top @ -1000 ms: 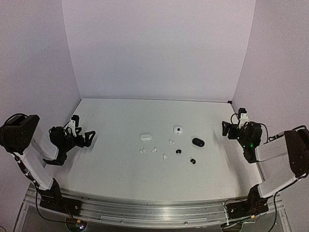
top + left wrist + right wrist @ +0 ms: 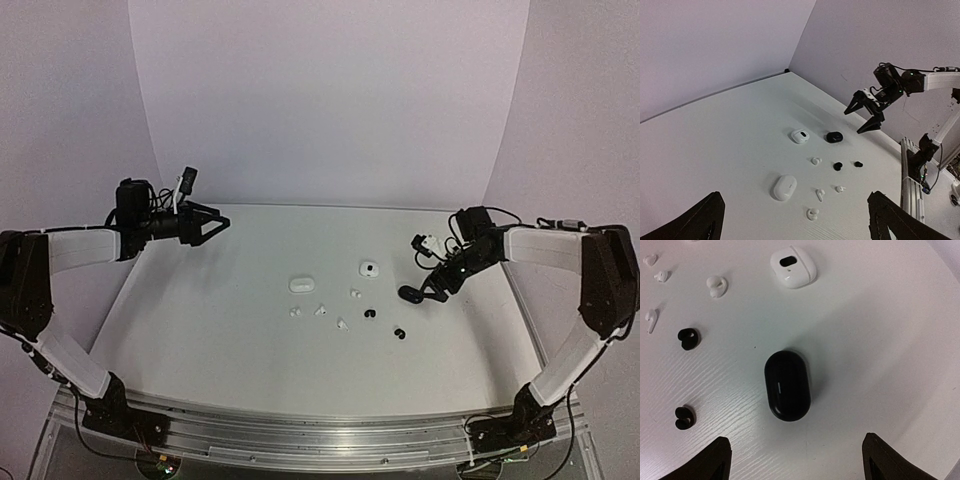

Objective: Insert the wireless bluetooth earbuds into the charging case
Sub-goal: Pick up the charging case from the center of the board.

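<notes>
Jaws apart, the right end effector [image 2: 795, 438] hovers over the black charging case [image 2: 787, 385] at the right of the table [image 2: 220, 330], likely to seize it, while the earbuds [image 2: 320, 310] lie loose mid-table and the left end effector [image 2: 212, 232], also apart, hangs far left.

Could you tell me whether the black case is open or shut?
Shut: the black case shows a smooth unbroken shell, no cavity visible.

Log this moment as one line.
left gripper open, raised far-left | right gripper open, over black case | six earbuds loose on table
</notes>
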`<state>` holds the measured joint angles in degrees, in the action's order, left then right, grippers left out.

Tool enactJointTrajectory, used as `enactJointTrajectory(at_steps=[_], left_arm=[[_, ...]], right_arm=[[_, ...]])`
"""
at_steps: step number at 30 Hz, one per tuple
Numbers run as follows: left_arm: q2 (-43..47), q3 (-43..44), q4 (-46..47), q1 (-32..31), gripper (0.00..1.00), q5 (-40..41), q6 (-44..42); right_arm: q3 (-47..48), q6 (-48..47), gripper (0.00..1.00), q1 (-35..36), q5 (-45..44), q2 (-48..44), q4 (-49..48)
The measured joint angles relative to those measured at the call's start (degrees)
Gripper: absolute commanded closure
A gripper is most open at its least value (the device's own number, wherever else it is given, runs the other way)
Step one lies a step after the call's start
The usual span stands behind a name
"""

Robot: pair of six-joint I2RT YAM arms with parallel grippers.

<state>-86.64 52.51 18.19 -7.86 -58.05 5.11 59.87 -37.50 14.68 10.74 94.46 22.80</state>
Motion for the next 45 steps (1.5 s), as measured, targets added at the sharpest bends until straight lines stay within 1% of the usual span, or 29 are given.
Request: enactJointTrajectory(at_steps=[4, 6, 11, 12, 17, 19, 22, 25, 28, 31, 34, 37, 40, 42, 45], left_arm=[[-0.29, 0.46, -4.26, -0.62, 0.01, -3.09, -0.96], [-0.66, 1.92, -6.63, -0.84, 0.01, -3.74, -1.84], [-0.98, 5.27, -10.00, -0.88, 0.01, -4.41, -3.35], [-0.98, 5.60, -10.50, -0.90, 0.01, -4.49, -3.81], [-1.00, 5.66, -13.22, -1.22, 0.01, -4.76, -6.46], [-1.00, 5.66, -13.84, -1.37, 0.02, -4.82, -7.32], [-1.14, 5.66, -14.93, -1.57, 0.03, -4.77, -8.73], [-1.42, 5.66, -15.81, -1.59, 0.03, -4.73, -9.83], [-1.62, 5.66, -16.50, -1.59, 0.04, -4.73, -10.69], [-1.63, 5.66, -16.80, -1.59, 0.06, -4.73, -11.14], [-1.63, 5.66, -16.78, -1.75, 0.08, -4.68, -11.08], [-1.55, 5.66, -16.78, -2.68, 0.10, -4.35, -11.02], [-0.99, 5.68, -16.80, -5.00, 0.14, -3.91, -10.71], [-0.44, 6.17, -16.94, -7.17, 0.15, -3.65, -9.85], [-0.03, 8.20, -17.34, -11.06, 0.16, -3.33, -7.77]], right_arm=[[3.52, -3.30, 0.19, 0.13, 0.54, 6.88, 1.02], [5.22, -4.11, 0.22, 0.13, 0.80, 10.15, 1.06], [7.97, -5.03, 0.42, 0.22, 0.81, 15.84, 1.28], [8.31, -4.87, 0.44, 0.28, 0.81, 16.65, 1.28], [8.60, -5.66, 0.44, 0.88, 0.81, 17.31, 1.11], [8.60, -5.91, 0.47, 1.54, 0.70, 17.31, 1.23], [8.60, -6.00, 0.59, 2.74, 0.43, 17.41, 1.18], [8.64, -5.99, 0.73, 3.38, 0.03, 17.53, 0.75], [8.78, -5.61, 0.83, 3.53, -0.06, 17.53, 0.52], [8.89, -5.07, 0.90, 3.82, -0.29, 17.53, 0.50], [9.17, -4.07, 0.93, 4.45, -1.58, 17.45, 0.56], [9.23, -2.16, 0.93, 6.01, -4.05, 15.46, -0.32], [9.23, -0.27, 0.93, 8.95, -8.19, 9.36, -4.19], [9.21, 0.43, 0.93, 12.36, -11.64, 3.43, -10.01], [8.82, -0.41, 0.92, 19.51, -16.99, -4.80, -21.76]])
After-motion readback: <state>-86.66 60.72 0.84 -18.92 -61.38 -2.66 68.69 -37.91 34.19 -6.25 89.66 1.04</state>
